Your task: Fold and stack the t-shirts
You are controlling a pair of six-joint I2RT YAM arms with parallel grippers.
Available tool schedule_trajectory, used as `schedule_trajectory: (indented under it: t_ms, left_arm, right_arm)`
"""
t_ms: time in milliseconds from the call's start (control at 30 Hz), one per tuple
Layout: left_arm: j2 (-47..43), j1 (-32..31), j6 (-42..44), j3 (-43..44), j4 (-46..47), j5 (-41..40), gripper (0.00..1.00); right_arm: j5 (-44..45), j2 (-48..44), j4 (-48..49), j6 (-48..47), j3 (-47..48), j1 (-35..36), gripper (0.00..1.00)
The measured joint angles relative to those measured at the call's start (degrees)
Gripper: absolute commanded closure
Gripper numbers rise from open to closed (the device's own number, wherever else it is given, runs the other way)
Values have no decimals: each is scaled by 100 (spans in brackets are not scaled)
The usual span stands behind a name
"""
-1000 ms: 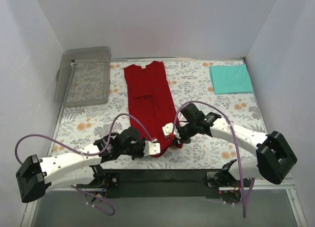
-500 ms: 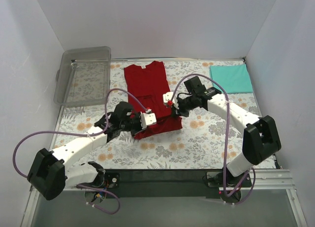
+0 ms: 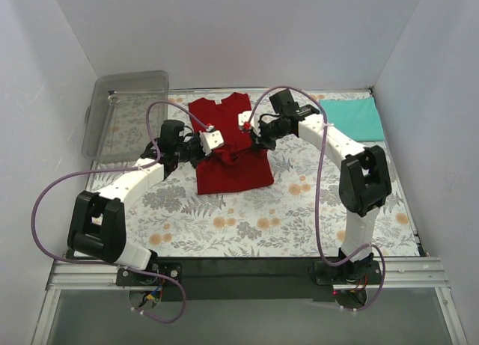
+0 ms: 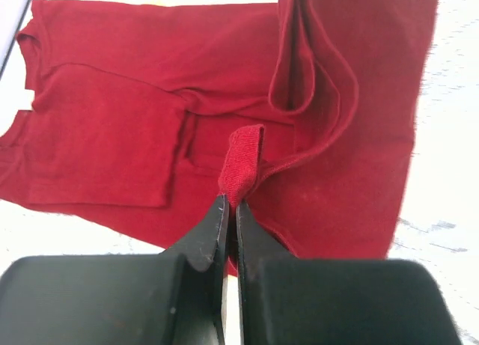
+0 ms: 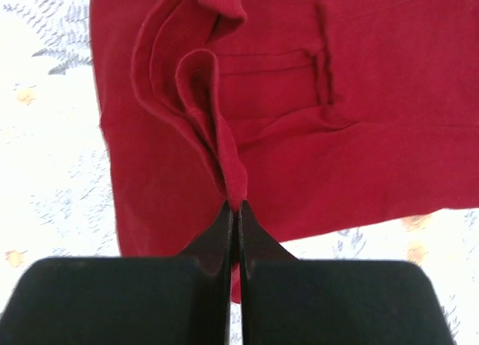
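Observation:
The deep red t-shirt [image 3: 228, 150] lies at the middle back of the table, its lower half folded up over its upper half. My left gripper [image 3: 215, 138] is shut on the hem's left corner, seen pinched in the left wrist view [image 4: 241, 162]. My right gripper [image 3: 245, 125] is shut on the hem's right corner, seen pinched in the right wrist view [image 5: 233, 182]. Both hold the cloth a little above the shirt's chest. The light teal t-shirt [image 3: 353, 118] lies folded at the back right, partly behind my right arm.
A clear plastic bin [image 3: 127, 113] stands at the back left. The flowered tablecloth [image 3: 247, 225] covers the table. White walls close in the back and both sides.
Both grippers have carried the red shirt's bottom hem from the near edge towards the back, folding the lower half over the upper half. The shirt now looks about half as long.

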Motion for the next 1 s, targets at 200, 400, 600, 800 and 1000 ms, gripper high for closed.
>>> schedule_trajectory:
  t_ms: [200, 400, 600, 800, 1000]
  left_arm:
    - [573, 195, 144, 262, 293, 74, 100]
    - [1014, 323, 208, 439, 564, 76, 100]
    - [1322, 439, 214, 568, 872, 55, 100]
    - [1499, 535, 205, 785, 1102, 46, 100]
    - [1753, 579, 170, 909, 1200, 55, 100]
  right_arm:
    - [33, 713, -98, 74, 903, -31, 99]
    - [111, 1204, -138, 234, 1521, -109, 99]
    - [188, 1456, -149, 321, 1812, -256, 99]
    - [216, 1755, -151, 435, 2142, -313, 99]
    - [216, 2090, -146, 557, 2474, -313, 99]
